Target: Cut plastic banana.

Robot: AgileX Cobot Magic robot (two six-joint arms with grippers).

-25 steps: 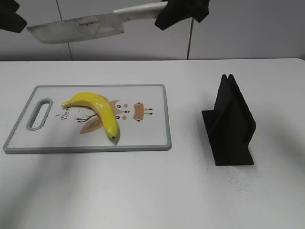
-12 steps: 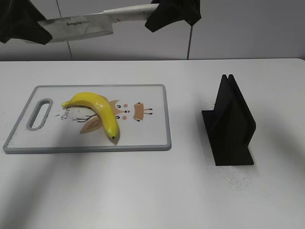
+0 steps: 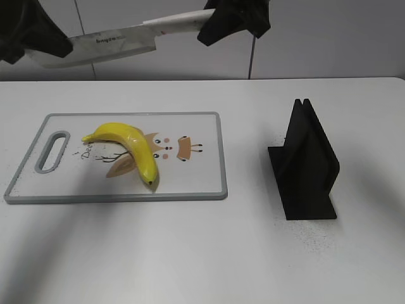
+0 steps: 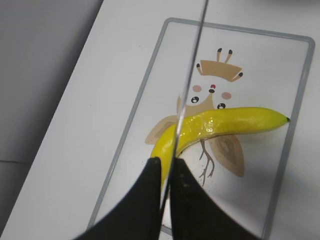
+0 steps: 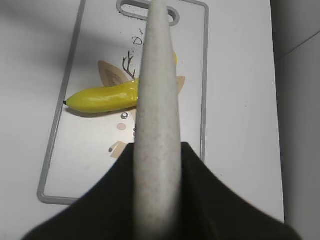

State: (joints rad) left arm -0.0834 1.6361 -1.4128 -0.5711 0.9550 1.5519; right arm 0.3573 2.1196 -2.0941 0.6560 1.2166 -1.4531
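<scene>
The plastic banana (image 3: pixel 126 147) is lying whole and uncut on the cutting board (image 3: pixel 196 183), toward its handle-slot end, curving across the printed deer so its middle is exposed to a blade coming from above. High over it, the knife (image 3: pixel 107 43) is hanging nearly level above the board — clearly not yet lowered. The right gripper (image 3: pixel 233 19) is clamping the pale handle, which probably gives the cutting force, while the left gripper (image 3: pixel 28 38) is pinching the blade near its tip — likely to steady it. In the left wrist view the thin blade edge is running straight across the banana's middle, suggesting the cut line is being set up there. The black knife stand (image 3: pixel 305 166) is sitting empty on the white table (image 3: pixel 202 253), well apart to the right.
</scene>
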